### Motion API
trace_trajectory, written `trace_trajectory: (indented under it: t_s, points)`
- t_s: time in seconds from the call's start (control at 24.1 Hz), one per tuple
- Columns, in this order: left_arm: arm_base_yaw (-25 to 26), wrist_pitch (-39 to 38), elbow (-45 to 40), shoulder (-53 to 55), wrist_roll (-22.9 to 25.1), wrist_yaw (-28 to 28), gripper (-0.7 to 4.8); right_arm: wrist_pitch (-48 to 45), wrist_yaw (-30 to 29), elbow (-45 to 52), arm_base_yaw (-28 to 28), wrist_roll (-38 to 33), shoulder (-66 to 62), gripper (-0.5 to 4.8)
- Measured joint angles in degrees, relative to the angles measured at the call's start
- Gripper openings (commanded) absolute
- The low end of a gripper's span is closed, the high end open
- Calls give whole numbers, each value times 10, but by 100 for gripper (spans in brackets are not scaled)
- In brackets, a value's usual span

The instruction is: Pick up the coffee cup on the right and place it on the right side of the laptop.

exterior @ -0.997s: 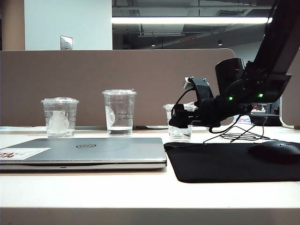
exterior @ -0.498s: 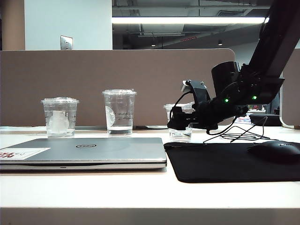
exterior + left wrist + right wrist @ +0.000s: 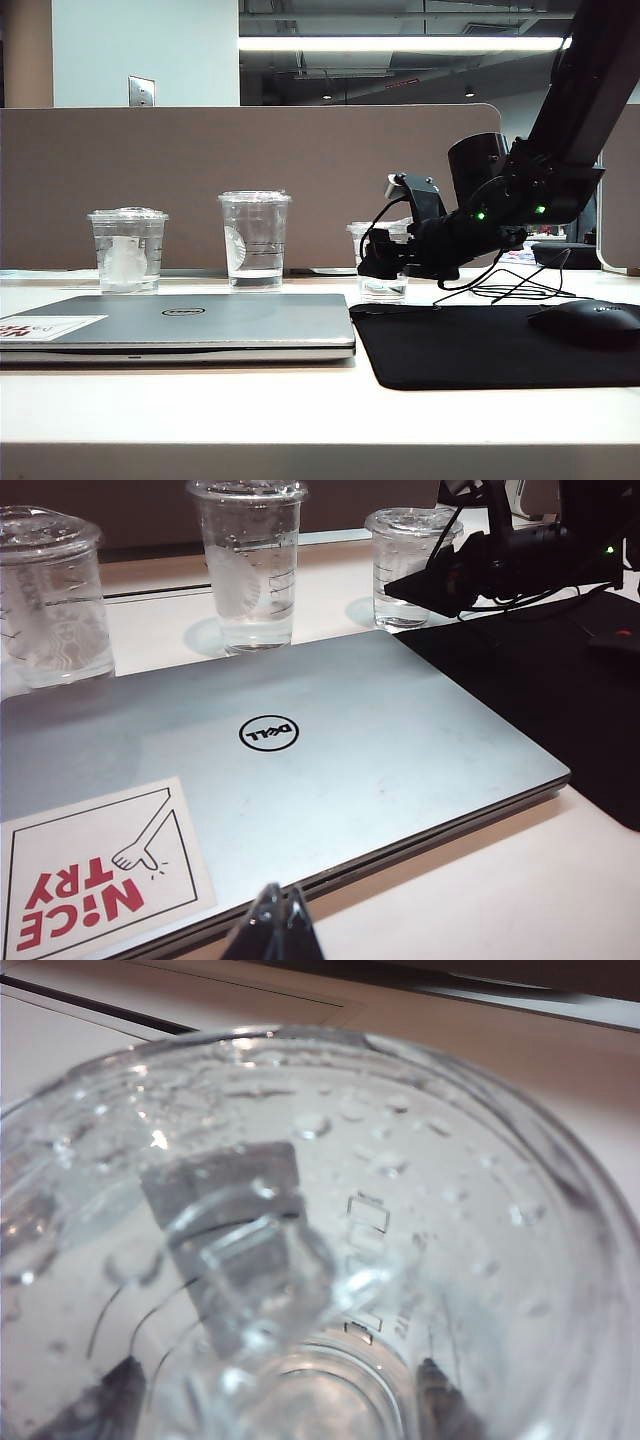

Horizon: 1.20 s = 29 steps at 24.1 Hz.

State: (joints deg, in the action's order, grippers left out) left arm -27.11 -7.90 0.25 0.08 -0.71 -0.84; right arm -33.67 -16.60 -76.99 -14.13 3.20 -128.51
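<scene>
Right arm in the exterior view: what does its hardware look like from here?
The right arm is matte black throughout, with a round drum-shaped wrist housing, two small green indicator lights and looping black cables. The right gripper is black too. Of the left gripper, nothing shows.

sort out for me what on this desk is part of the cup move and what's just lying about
Part of the job:
coffee cup, rightmost of the three
laptop, closed
right gripper, at that cup
left gripper, idle in front of the laptop

Lying about:
tall cup
left cup
mouse pad
mouse
</scene>
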Motion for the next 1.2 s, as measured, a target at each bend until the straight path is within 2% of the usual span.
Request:
trace_trajectory:
  t_s: [0.62,0.83,1.2]
  points:
    - [0,0,0,0,0,0,-5,0,-34,0,0,-30,8,355]
    - [0,0,0,0,0,0,-5,0,-41,23,0,-30,46,355]
    - [0,0,0,0,0,0,-5,-75,-38,232,0,-30,203,355]
